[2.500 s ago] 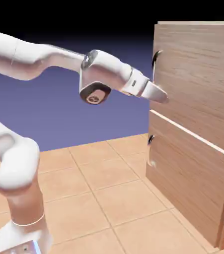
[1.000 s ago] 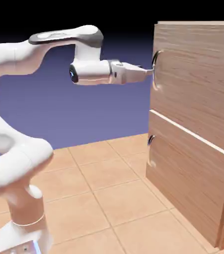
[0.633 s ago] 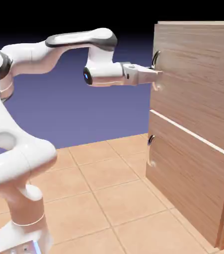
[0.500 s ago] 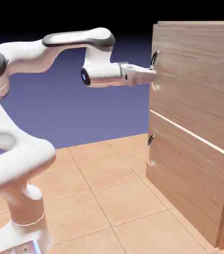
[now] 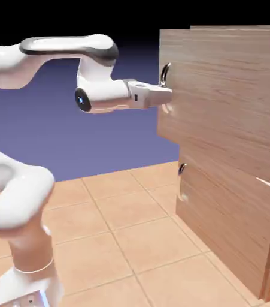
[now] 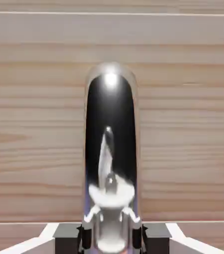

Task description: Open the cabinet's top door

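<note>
Hand view puts the handle (image 6: 111, 149) dead centre for me: a polished, curved metal bar standing up the frame against pale wood grain, with my pincer (image 6: 111, 237) clenched on its lower stretch, one grey fingertip (image 6: 68, 237) showing on each side at the bottom edge. From the exterior view, the cabinet (image 5: 233, 228) stands at the right of the tiled floor (image 5: 119, 240), and the top door (image 5: 221, 102) stands proud of the lower panel (image 5: 221, 222), its handle edge out toward the arm, so I judge the opening is under way but nowhere near finished.

As for handling, I expect the door to be a stiff, rigid slab that won't flex, moderately heavy, and free to travel only along whatever path its mounting allows (I cannot see a hinge or a rail from here). The handle is the one sensible place to hold: it is hard and won't crush, but it is glossy metal, so I'd reckon it slippery. A grip near the bar's middle, squarely across it, looks safest; pulling off-line could let the fingers slide along the curve.
</note>
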Controlling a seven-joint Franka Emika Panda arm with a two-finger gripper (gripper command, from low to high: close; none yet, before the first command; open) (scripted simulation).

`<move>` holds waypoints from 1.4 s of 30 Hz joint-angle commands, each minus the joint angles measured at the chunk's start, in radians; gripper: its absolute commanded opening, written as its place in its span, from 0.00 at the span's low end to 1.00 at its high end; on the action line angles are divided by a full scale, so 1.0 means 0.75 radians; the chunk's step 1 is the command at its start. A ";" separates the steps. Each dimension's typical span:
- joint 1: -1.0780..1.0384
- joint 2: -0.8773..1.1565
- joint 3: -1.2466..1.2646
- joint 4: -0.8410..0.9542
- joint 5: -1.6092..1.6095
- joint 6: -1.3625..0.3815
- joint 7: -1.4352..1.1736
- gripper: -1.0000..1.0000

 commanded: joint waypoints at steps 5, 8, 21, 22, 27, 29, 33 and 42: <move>0.242 -0.099 -0.215 -0.152 -0.223 -0.038 0.096 0.00; 0.386 -0.179 -0.352 -0.243 -0.387 -0.052 0.170 0.00; 0.720 -0.556 -0.758 -0.530 -1.141 -0.110 0.607 0.00; 0.720 -0.585 -0.779 -0.548 -1.199 -0.129 0.647 0.00; 0.668 -0.738 -0.902 -0.627 -1.489 -0.284 0.832 0.00; 0.629 -0.797 -0.968 -0.650 -1.605 -0.373 0.893 0.00; 0.533 -0.897 -1.141 -0.671 -1.836 -0.584 0.982 0.00; 0.398 -0.938 -1.576 -0.572 -2.254 -1.049 1.040 0.00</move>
